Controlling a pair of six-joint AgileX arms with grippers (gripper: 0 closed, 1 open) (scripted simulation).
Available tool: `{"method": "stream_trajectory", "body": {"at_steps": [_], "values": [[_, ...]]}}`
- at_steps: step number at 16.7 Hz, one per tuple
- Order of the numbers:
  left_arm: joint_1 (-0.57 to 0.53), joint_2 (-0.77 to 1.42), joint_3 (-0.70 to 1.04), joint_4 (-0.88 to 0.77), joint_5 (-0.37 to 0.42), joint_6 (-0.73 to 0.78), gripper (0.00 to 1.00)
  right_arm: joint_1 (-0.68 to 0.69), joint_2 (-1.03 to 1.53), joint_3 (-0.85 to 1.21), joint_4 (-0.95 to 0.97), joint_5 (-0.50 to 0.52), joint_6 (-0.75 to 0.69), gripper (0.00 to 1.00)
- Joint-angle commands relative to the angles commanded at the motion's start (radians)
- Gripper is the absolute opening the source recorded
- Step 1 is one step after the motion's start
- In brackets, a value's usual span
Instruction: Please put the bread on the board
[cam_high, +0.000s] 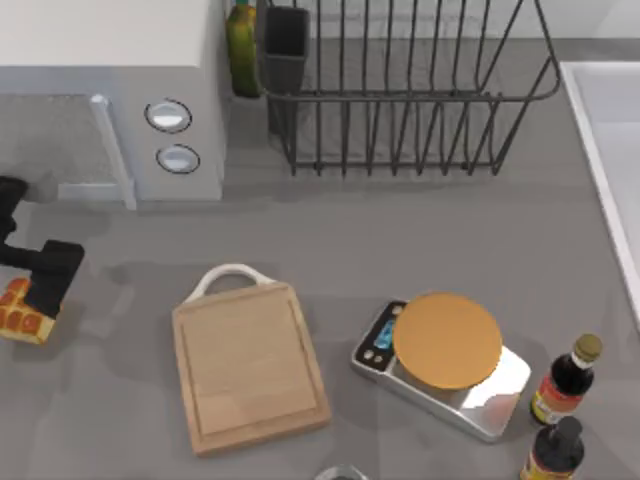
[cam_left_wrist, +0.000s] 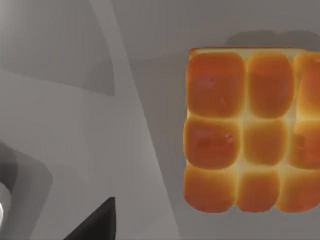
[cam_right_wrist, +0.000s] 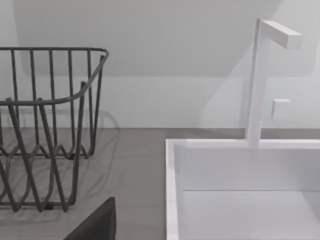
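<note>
The bread (cam_high: 20, 315), a small golden-orange loaf with browned pull-apart bumps, lies on the grey table at the far left edge. It appears close up in the left wrist view (cam_left_wrist: 250, 132). My left gripper (cam_high: 46, 280) hangs right over the bread's right side and covers part of it. The board (cam_high: 248, 365) is a light wooden rectangle with a white loop handle. It lies flat, left of the table's middle and well to the right of the bread, with nothing on it. A dark part of my right gripper (cam_right_wrist: 95, 225) faces the wire rack and the sink.
A white microwave (cam_high: 110, 90) stands at the back left and a dark wire dish rack (cam_high: 410, 90) at the back middle. A silver scale with a round orange top (cam_high: 445, 345) sits right of the board, with two dark bottles (cam_high: 565, 380) to its right. The white sink (cam_high: 610, 150) runs along the right edge.
</note>
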Motion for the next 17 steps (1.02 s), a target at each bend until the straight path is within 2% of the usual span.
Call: {"method": "stream_trajectory", "body": {"at_steps": [4, 7, 12, 17], "values": [[0.002, 0.051, -0.080, 0.122, 0.000, 0.002, 1.00, 0.000, 0.000, 0.000, 0.000, 0.000, 0.000, 1.00], [-0.012, 0.132, -0.073, 0.197, 0.000, -0.010, 1.00, 0.000, 0.000, 0.000, 0.000, 0.000, 0.000, 1.00], [-0.016, 0.157, -0.057, 0.214, 0.000, -0.014, 1.00, 0.000, 0.000, 0.000, 0.000, 0.000, 0.000, 1.00], [-0.016, 0.157, -0.057, 0.214, 0.000, -0.014, 0.62, 0.000, 0.000, 0.000, 0.000, 0.000, 0.000, 1.00]]}}
